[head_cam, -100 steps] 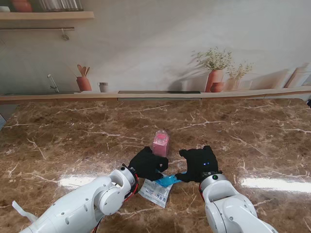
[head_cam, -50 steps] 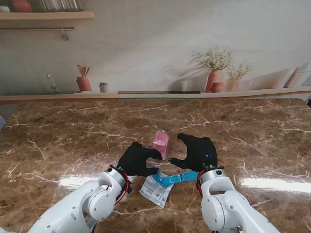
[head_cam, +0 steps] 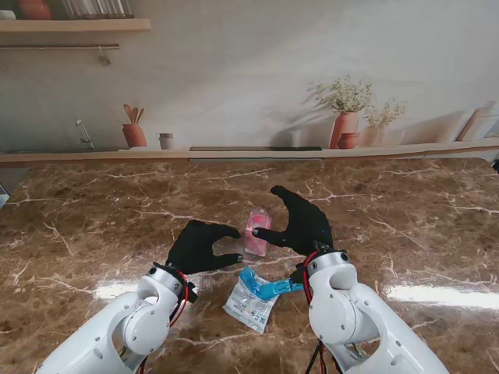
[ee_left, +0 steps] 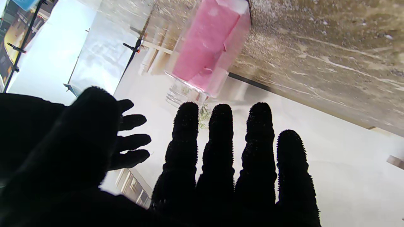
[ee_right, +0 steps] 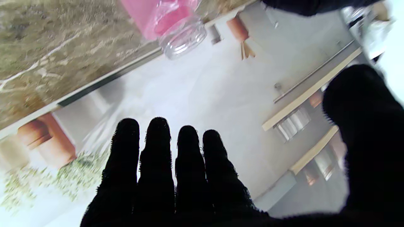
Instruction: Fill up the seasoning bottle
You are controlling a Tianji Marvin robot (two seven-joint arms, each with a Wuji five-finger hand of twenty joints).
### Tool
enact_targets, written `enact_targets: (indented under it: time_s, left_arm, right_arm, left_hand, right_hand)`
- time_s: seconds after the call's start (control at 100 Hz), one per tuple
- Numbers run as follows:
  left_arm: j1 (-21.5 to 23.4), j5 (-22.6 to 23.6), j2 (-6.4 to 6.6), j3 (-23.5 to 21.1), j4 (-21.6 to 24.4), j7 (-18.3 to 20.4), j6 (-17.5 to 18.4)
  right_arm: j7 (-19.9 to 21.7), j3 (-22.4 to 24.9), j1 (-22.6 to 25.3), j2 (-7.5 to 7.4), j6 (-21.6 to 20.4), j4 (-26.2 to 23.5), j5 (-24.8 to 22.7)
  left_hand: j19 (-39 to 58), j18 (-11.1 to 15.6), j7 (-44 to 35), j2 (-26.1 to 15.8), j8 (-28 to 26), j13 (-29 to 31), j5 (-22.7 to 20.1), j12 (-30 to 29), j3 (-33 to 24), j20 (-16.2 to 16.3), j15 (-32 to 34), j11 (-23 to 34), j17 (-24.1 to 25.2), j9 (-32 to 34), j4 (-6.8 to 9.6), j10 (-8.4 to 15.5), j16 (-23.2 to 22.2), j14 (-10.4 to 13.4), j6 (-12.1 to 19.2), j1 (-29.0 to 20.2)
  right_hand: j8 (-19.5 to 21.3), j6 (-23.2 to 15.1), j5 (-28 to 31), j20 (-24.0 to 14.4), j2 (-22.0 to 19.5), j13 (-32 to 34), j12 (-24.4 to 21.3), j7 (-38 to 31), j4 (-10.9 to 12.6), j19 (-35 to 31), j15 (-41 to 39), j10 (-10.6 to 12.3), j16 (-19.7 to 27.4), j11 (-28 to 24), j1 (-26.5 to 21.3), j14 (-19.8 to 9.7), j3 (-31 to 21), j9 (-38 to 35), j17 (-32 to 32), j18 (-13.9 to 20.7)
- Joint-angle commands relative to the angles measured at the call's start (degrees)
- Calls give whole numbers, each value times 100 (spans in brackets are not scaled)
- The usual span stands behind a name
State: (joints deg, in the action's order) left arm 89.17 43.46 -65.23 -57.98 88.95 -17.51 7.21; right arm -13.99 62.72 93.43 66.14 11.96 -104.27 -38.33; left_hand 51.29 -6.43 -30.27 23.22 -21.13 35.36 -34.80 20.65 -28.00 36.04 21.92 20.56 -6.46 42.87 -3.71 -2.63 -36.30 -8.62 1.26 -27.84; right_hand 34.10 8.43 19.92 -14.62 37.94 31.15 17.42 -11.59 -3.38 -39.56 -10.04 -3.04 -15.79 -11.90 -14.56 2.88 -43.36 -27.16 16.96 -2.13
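Both hands have risen since the earlier shot, off the packet and up alongside the bottle. The bottle (head_cam: 258, 231) stands on the marble table (head_cam: 93, 226), long axis roughly vertical, open mouth up, pink stuff inside. It sits between the two hands: left hand (head_cam: 201, 246) just beside it with fingers spread, holding nothing; right hand (head_cam: 300, 223) on the other side, fingers apart, thumb tip above and clear of the bottle. The packet (head_cam: 251, 302) with its blue end lies flat nearer to me.

Print on the refill packet (head_cam: 249, 305) is too small to read.
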Motion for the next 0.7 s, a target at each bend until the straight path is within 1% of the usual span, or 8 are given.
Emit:
enact_targets:
  time_s: [0.0,0.08,0.19,0.36,0.41,0.52,0.69]
  left_arm:
    - [53,-25,-11,-27,-2,-97,-4]
    - [85,-6,-7,-88,13,-106,3]
    - [118,-39,-16,-137,35,-127,0]
    - [152,-128,-40,-184,65,-161,-34]
    - [162,-139,-39,-198,82,-149,-60]
    - [165,-143,-30,-220,99,-81,-126]
    - [138,-204,-35,-189,68,-22,-229]
  right_arm:
    - [459,163,-107,-55,-69,48,87]
    - [948,334,-250,-123,-330,125,420]
    - [1476,535,-498,-197,-700,360,858]
    - [2034,747,-885,-282,-1325,960,1382]
    - [2159,775,-995,-298,-1533,1194,1578]
    - [2368,741,-1242,-299,-1802,1735,2037]
    - [2489,451,-1734,-219,-2154,2696,2725]
  left_hand:
    - [-11,99,68,-182,71,-191,-35,-80,225,-96,-143,-37,39,-189,191,-24,48,-63,-36,147]
    - [-3,135,77,-194,72,-209,-20,-80,239,-98,-154,-41,61,-193,189,-16,56,-36,-33,169]
    - [-32,160,92,-202,74,-242,-6,-82,263,-115,-179,-52,114,-212,191,-21,74,-22,-27,170]
    - [-88,198,114,-222,78,-278,14,-83,326,-147,-199,-64,163,-248,197,-34,89,-31,-57,181]
    - [-98,198,119,-248,80,-284,7,-84,342,-152,-202,-68,167,-257,199,-29,91,-23,-50,184]
    - [-113,200,140,-261,87,-274,17,-83,378,-162,-200,-67,170,-247,205,-35,95,-22,-58,158]
    - [-66,186,142,-264,84,-250,-7,-87,419,-133,-192,-72,151,-220,212,-34,98,-36,-58,135]
  right_hand:
    - [-98,166,-326,237,30,-356,-147,110,191,163,142,-118,154,157,-225,-10,158,335,-188,189]
    - [-110,259,-585,356,-33,-683,-231,227,157,333,205,-164,255,201,-241,-64,294,616,-415,281]
    - [-101,311,-887,405,-72,-947,-286,335,128,475,259,-129,310,286,-221,-155,355,988,-621,419]
    - [-44,302,-1132,474,-123,-1344,-311,415,90,766,396,-81,412,306,-175,-314,425,1290,-943,598]
    - [-25,298,-1159,480,-135,-1390,-307,421,81,821,414,-71,431,292,-150,-342,441,1316,-973,622]
    - [21,286,-1182,473,-150,-1413,-301,420,67,906,431,-49,463,264,-142,-369,457,1339,-979,642]
    - [80,267,-1184,428,-136,-1375,-303,419,34,992,447,-32,500,239,-290,-392,501,1336,-955,635]
